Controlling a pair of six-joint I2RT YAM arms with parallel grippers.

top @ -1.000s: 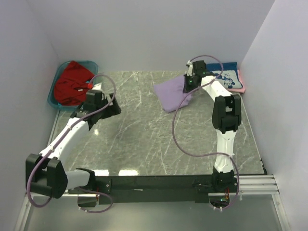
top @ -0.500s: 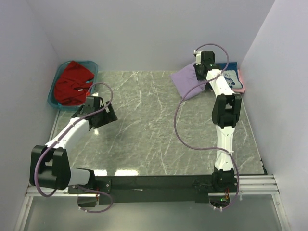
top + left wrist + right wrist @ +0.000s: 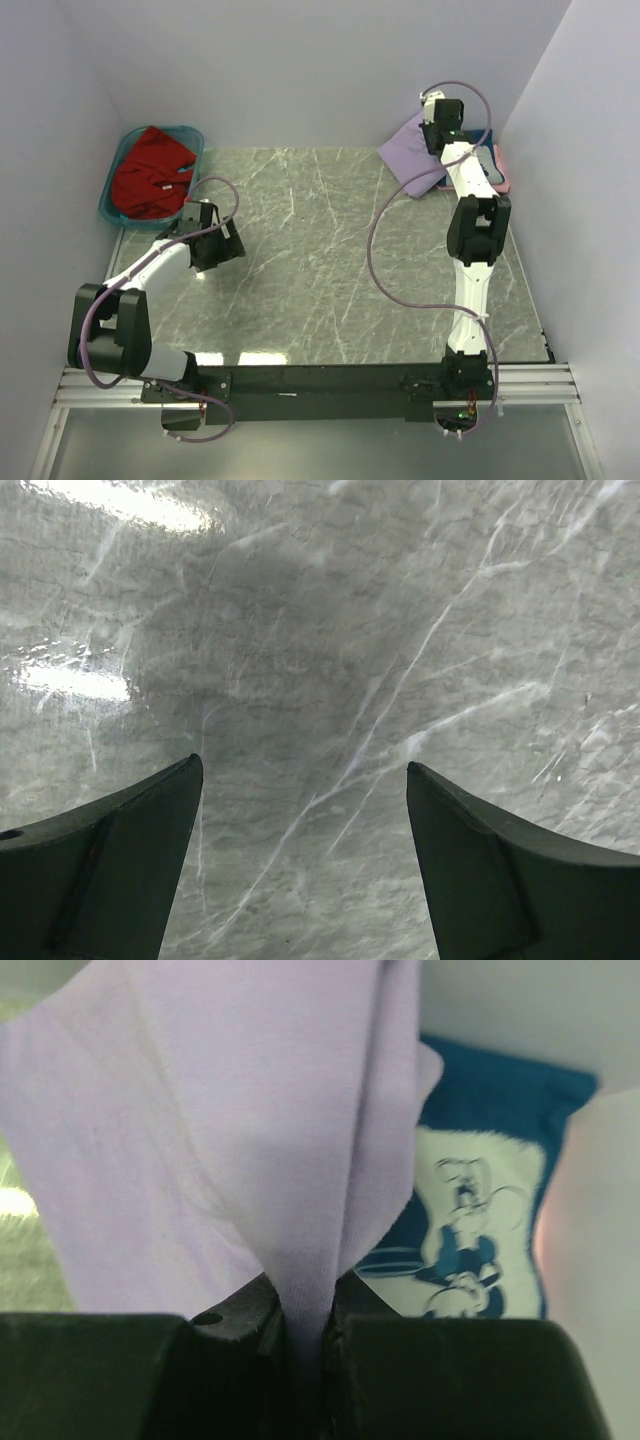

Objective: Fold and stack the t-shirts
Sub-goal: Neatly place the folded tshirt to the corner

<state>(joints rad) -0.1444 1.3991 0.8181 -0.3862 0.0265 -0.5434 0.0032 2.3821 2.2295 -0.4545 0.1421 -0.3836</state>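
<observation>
At ten o'clock, teal tub [image 3: 113, 170]: we see one, holding one crumpled red t-shirt [image 3: 150, 170].
Left gripper [image 3: 305, 810]: at eight o'clock, fingers spread apart with nothing between them, above the bare marble table [image 3: 400, 630].
Right gripper [image 3: 305, 1330]: at one o'clock, clenched on the lavender t-shirt [image 3: 230, 1130], which drapes from it.
Navy t-shirt [image 3: 480, 1110]: one, with a white graphic, partly hidden behind the lavender cloth.
Pink t-shirt [image 3: 590, 1260]: one, under the navy, showing at right.
Count: we find four t-shirts, two grippers, one tub.
</observation>
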